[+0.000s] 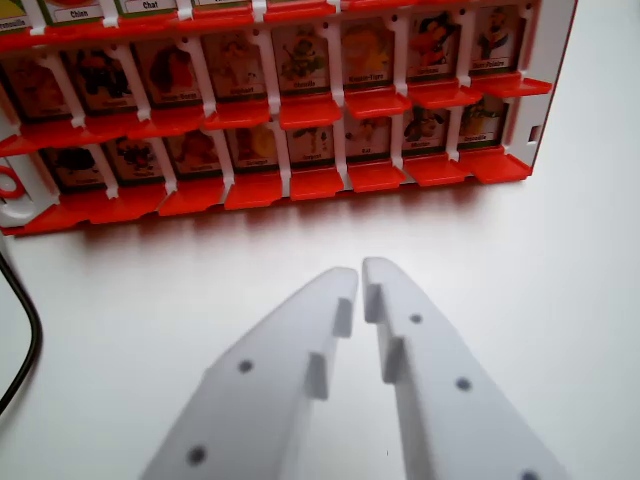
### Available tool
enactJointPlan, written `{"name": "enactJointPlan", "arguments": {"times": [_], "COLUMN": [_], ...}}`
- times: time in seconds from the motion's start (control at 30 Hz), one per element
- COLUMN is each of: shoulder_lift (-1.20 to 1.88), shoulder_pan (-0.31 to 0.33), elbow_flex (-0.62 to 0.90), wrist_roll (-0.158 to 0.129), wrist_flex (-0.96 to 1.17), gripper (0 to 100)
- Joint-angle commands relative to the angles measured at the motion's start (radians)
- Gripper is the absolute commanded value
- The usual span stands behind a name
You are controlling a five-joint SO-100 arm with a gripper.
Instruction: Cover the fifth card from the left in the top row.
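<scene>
None of the covering done as yet: white gripper (361, 268) hovering nearly closed and empty over the table (560, 260), well short of the red card board (300, 110), target card unidentifiable, top row cropped.
</scene>
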Motion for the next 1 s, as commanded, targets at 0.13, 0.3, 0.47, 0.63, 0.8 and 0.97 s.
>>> {"name": "enactJointPlan", "arguments": {"times": [0.13, 0.3, 0.47, 0.63, 0.8, 0.97], "shoulder_lift": [-0.239, -0.403, -0.526, -0.620, -0.692, -0.769], "shoulder_pan": [-0.023, -0.043, -0.049, -0.044, -0.037, -0.035], "elbow_flex": [-0.201, -0.347, -0.459, -0.538, -0.597, -0.669], "wrist_roll": [-0.012, -0.014, -0.021, -0.023, -0.026, -0.023], "wrist_flex": [-0.137, -0.155, -0.170, -0.186, -0.192, -0.193], "gripper": [0, 0, 0, 0, 0, 0]}}
